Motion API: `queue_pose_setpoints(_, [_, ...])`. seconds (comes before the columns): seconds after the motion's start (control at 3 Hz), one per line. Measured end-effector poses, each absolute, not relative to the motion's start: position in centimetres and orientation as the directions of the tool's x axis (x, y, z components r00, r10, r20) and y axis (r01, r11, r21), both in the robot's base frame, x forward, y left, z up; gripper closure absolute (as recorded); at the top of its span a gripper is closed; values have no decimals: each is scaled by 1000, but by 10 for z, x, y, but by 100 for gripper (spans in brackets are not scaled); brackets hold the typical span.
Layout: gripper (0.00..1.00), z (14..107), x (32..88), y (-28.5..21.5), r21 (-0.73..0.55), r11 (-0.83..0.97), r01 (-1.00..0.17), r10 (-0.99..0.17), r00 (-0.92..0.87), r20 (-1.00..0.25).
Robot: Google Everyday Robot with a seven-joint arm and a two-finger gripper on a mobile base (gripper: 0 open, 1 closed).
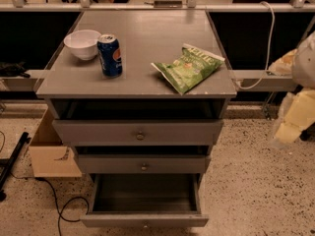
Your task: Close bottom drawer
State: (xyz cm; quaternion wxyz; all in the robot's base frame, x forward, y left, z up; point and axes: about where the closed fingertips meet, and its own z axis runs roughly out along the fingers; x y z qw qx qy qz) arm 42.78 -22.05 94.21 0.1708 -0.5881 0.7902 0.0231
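The grey cabinet (138,87) has three drawers, all pulled out by some amount. The bottom drawer (145,220) is pulled out the farthest, showing its dark empty box (145,193) and a small round knob (145,225) at the lower edge of the view. The middle drawer (142,164) and the top drawer (138,132) stand slightly out above it. My gripper (288,132) is at the right edge on the pale arm (305,63), beside the cabinet, higher than its top and apart from every drawer.
On the cabinet top are a white bowl (81,44), a blue soda can (110,55) and a green chip bag (189,67). A cardboard box (49,154) sits on the floor at the left, with a black cable (59,200) nearby. A white cable (268,43) hangs at the right.
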Motion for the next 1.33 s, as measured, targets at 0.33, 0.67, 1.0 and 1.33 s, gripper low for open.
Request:
queue_pose_setpoints(0.33, [0, 912, 417, -218, -72, 325, -943, -892, -281, -354])
queue_pose_setpoints(0.67, [0, 883, 406, -215, 8, 327, -945, -877, -306, -371])
queue_pose_setpoints(1.0, [0, 876, 401, -213, 30, 315, -949, -872, -302, -387])
queue_pose_setpoints(1.33, [0, 867, 399, -209, 76, 302, -950, -855, -306, -419])
